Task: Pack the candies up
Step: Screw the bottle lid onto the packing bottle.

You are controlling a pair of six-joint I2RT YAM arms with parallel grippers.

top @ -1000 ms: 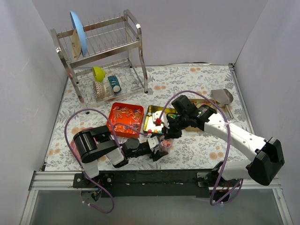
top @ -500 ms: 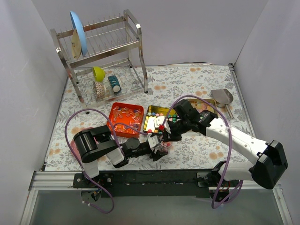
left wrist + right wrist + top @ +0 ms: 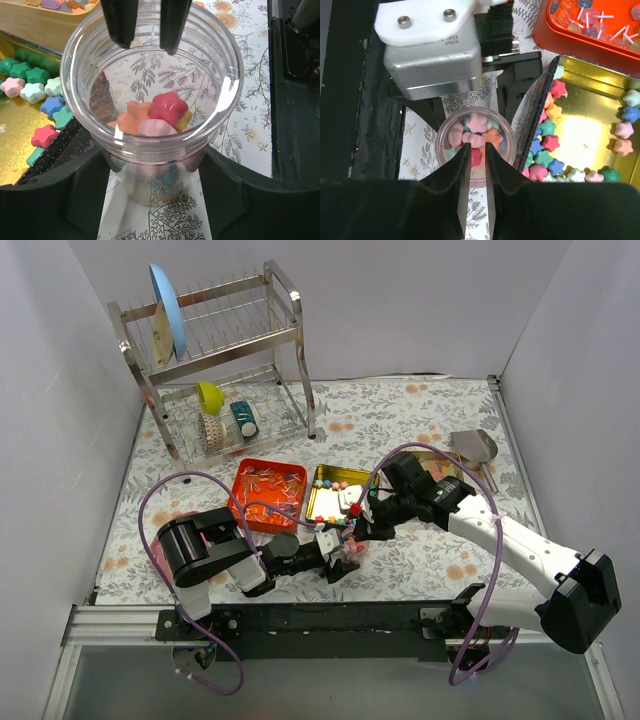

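Observation:
My left gripper (image 3: 340,562) lies low on the table, shut on a clear jar (image 3: 347,555); in the left wrist view the jar (image 3: 80,65) holds several candies, with a red star (image 3: 167,107) on top. My right gripper (image 3: 356,530) hangs just over the jar mouth. Its fingertips (image 3: 122,30) stand a narrow gap apart with nothing between them. In the right wrist view my right gripper (image 3: 476,147) is over the jar (image 3: 440,142). Pastel star candies (image 3: 550,142) lie in a gold tin (image 3: 580,135) beside the jar.
An orange tin (image 3: 268,495) of clear-wrapped candies sits left of the gold tin (image 3: 325,502). A metal dish rack (image 3: 215,360) with a blue plate stands at the back left. A metal scoop (image 3: 473,445) lies at the back right.
My right gripper has moved only slightly, staying over the jar. A red candy lies in the jar. The left arm has not moved.

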